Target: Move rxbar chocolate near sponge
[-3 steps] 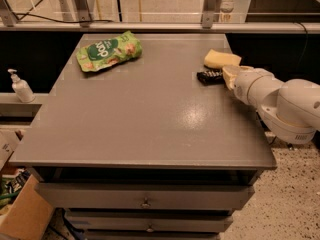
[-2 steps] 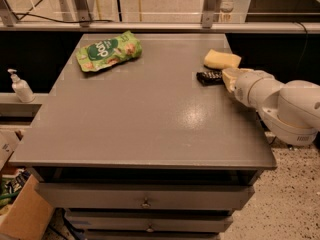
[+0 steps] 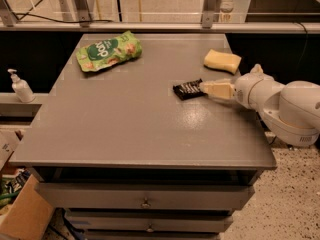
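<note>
- The rxbar chocolate [image 3: 187, 89] lies on the grey table [image 3: 125, 129], near the sponge [image 3: 222, 60] but apart from it, a little in front and to the left.
- The gripper [image 3: 204, 87] sits low over the tabletop just in front of the sponge, its cream fingers wide open at the bar's right crimped end; there is no pinch on the wrapper.
- Step in hand, as I judge it: letting go of the bar after sliding it away from the sponge.
- The next move calls for a short shift back and to the right, stopping beside the sponge without nudging it.
- The green pouch [image 3: 109, 50] lies well to the left of the sponge, clear of the path.
</note>
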Robot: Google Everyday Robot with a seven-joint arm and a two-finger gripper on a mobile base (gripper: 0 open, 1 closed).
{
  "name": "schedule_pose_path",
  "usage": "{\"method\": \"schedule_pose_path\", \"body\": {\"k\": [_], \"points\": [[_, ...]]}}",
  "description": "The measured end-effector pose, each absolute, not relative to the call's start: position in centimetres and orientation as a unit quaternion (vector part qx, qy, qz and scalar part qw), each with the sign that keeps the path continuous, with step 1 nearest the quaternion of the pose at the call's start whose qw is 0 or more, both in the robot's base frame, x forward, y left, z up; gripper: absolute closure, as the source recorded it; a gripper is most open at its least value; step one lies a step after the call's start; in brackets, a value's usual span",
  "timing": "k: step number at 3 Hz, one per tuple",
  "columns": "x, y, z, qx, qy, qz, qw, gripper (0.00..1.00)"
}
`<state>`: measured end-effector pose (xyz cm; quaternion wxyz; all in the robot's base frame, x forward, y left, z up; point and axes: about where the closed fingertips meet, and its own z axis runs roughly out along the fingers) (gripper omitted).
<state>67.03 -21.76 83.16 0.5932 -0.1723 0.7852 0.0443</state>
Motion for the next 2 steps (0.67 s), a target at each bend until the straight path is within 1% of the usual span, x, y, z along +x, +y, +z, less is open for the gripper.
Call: {"method": "schedule_pose_path", "body": {"k": [2], "points": [[67.28,-22.48,84.15,-0.168,0.78,0.035,0.602,0.0]]}}
